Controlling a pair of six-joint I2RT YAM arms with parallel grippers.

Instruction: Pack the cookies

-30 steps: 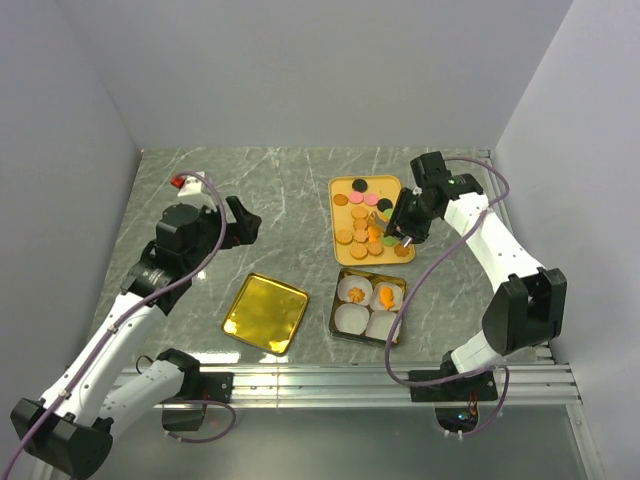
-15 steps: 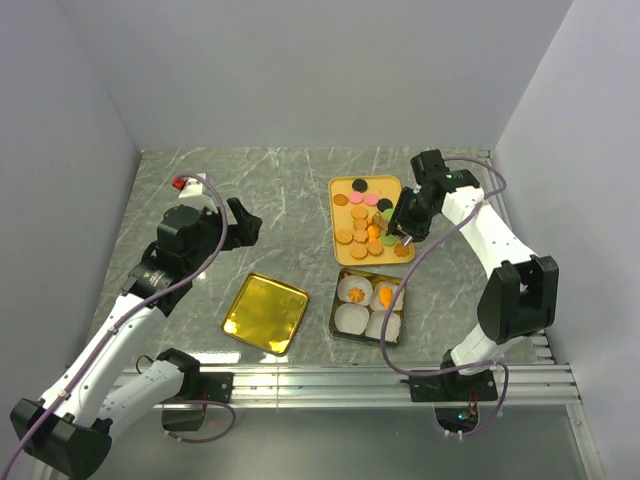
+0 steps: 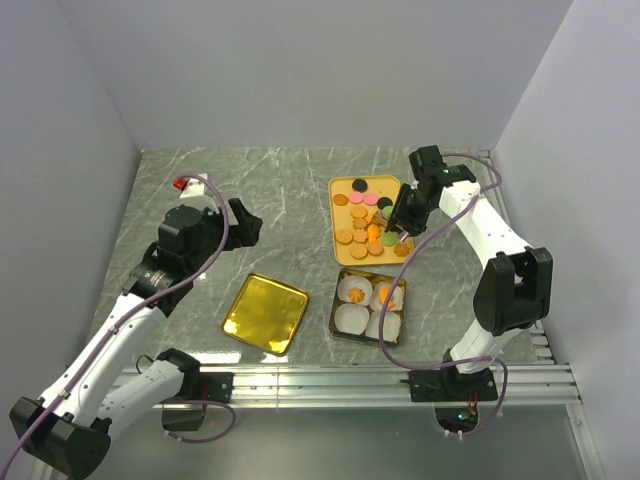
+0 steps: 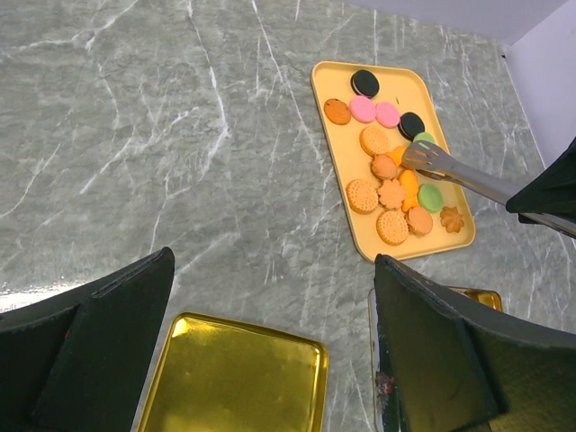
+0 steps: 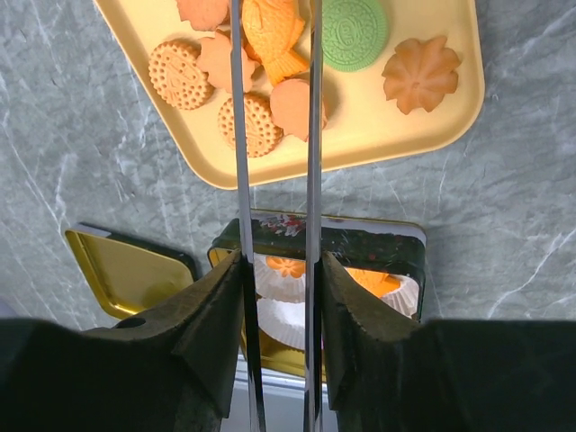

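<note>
Most cookies [image 3: 362,225] lie loose on the yellow tray [image 3: 396,186], far right of the counter [image 3: 290,200]. A few orange ones sit in the white paper cups [image 3: 352,318] of the tin [image 3: 333,318] just in front of it. Gold lid [image 3: 265,312] left of tin. My right fingers [image 5: 211,315] clamp the tongs [image 5: 312,135], blades straddling an orange cookie. Tips are cut off in the wrist view, so I can't tell contact. Left fingers [image 4: 99,333] spread wide above the counter.

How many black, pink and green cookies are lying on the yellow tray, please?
Black cookies: 2
Pink cookies: 2
Green cookies: 2 (one partly behind the tongs)
Total: 6
</note>
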